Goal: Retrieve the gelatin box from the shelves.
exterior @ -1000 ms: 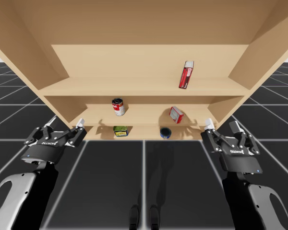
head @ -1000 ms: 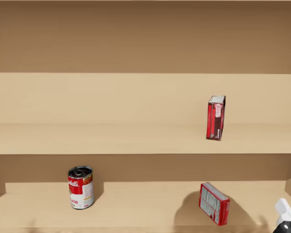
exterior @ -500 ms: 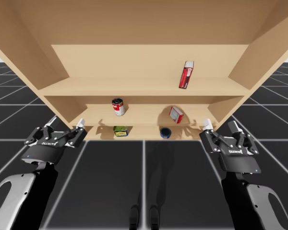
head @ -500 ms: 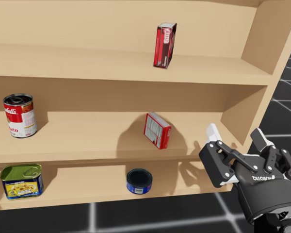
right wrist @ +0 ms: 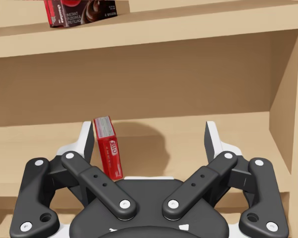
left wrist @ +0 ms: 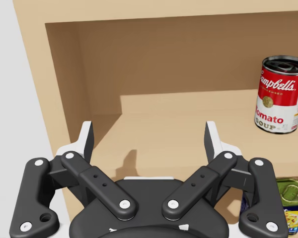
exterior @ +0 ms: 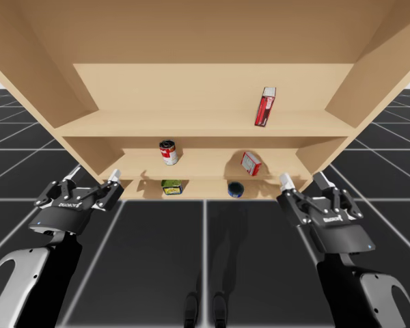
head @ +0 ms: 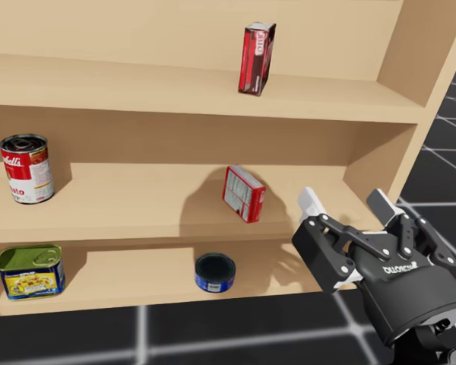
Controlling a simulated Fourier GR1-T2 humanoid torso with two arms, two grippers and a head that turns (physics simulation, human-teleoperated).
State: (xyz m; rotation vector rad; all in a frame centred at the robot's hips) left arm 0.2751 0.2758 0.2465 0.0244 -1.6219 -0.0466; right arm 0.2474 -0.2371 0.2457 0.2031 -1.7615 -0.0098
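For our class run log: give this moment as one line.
small red box: middle shelf, tilted | right gripper: open, short of box | left gripper: open, empty

The gelatin box [exterior: 251,163], small and red with a pale printed face, stood tilted on the middle shelf [exterior: 205,162], just right of the high view's centre.

left gripper [exterior: 93,180]: jaws apart | right gripper [exterior: 302,180]: jaws apart

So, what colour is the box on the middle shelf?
Gelatin box: red, pale printed face; head view best.
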